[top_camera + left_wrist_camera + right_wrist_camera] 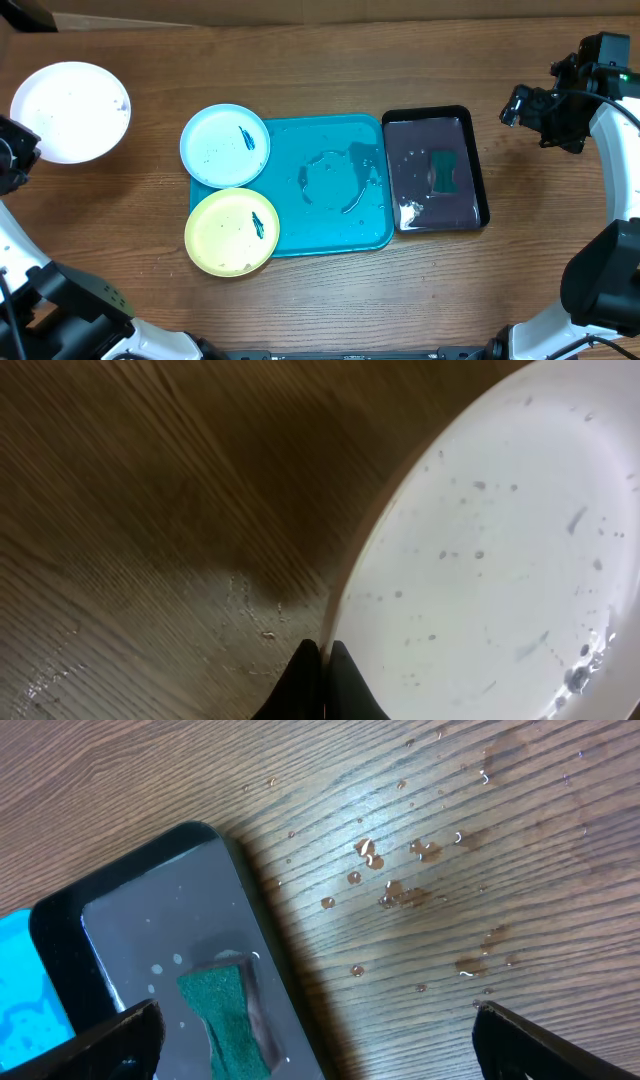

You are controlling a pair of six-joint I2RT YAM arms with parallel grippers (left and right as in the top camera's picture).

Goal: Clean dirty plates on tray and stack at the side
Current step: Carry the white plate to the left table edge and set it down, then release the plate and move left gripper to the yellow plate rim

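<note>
Left pincer (322, 660): closed, we judge on the rim of the white plate.
White plate (70, 112): held above the table, well apart from the tray, far left.
Blue plate (224, 145), yellow plate (232, 231): both smeared and overlapping the teal tray's (340, 225) left rim. They lie to the right of our closed pincer, and the left arm is nearer.
Sponge (444, 171): in the black tray (478, 160), long axis along that tray's length.
Right pincer (315, 1020): wide open and empty, just beside the black tray.
</note>
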